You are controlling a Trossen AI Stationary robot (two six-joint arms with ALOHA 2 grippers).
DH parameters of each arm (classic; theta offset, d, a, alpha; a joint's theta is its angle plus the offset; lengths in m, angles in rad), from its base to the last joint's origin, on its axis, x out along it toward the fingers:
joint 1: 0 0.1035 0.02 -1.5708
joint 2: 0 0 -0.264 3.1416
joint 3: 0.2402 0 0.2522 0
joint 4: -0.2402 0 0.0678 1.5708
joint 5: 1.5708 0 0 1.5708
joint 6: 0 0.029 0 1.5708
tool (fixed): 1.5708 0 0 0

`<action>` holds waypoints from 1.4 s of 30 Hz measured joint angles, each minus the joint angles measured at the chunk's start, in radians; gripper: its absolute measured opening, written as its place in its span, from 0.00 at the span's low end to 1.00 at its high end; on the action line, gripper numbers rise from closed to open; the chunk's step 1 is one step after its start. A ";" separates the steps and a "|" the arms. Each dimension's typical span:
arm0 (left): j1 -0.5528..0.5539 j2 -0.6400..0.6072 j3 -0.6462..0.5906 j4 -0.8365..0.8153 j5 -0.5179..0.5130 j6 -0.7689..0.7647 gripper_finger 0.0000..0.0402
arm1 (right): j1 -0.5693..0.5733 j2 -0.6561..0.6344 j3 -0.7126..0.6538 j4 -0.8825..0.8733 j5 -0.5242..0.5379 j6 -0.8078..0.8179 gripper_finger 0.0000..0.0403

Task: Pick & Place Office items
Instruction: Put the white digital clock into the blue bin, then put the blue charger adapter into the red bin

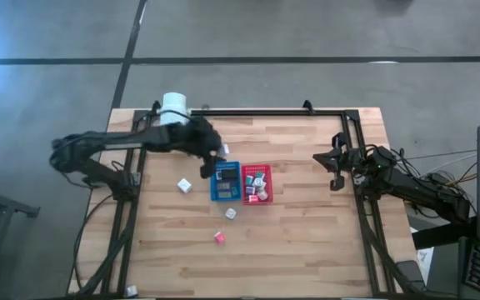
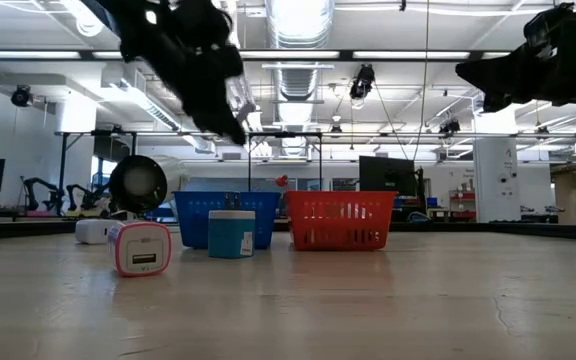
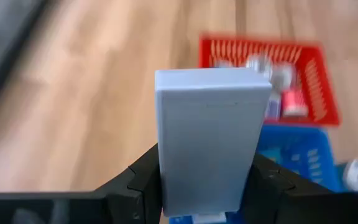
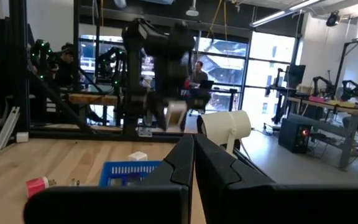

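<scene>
Transport step: left pincer [image 3: 207,180], clamping a white block [image 3: 207,140], must lower and release over the blue tray [image 1: 225,182]; right pincer [image 4: 193,163] waits closed, empty.

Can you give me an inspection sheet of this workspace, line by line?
Surface: wooden table, black frame.
Job's things: blue tray and red tray side by side, small items inside; four loose items on the wood.
Clutter: white cylinder at the far edge.
Grippers: left tool shut on a pale block above the blue tray; right tool shut, empty, raised at the right side.
Cables: bundle behind the right arm.
Surroundings: lab, people at desks.
</scene>
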 joint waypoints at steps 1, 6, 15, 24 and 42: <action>-0.006 0.036 0.000 -0.002 0.003 -0.001 0.38 | 0.000 0.000 0.000 0.000 0.000 0.000 0.02; -0.041 0.160 -0.002 -0.011 0.006 -0.003 0.38 | 0.000 0.000 0.000 -0.003 -0.001 0.002 0.02; -0.093 0.256 -0.002 -0.011 0.006 -0.003 0.38 | 0.000 0.000 0.000 -0.004 -0.002 0.002 0.02; -0.095 0.304 0.001 -0.003 0.006 -0.003 0.38 | 0.000 0.000 0.000 -0.004 -0.002 0.002 0.02; -0.096 0.302 -0.001 -0.003 0.009 -0.014 0.64 | 0.000 0.000 0.000 -0.005 -0.001 -0.001 0.02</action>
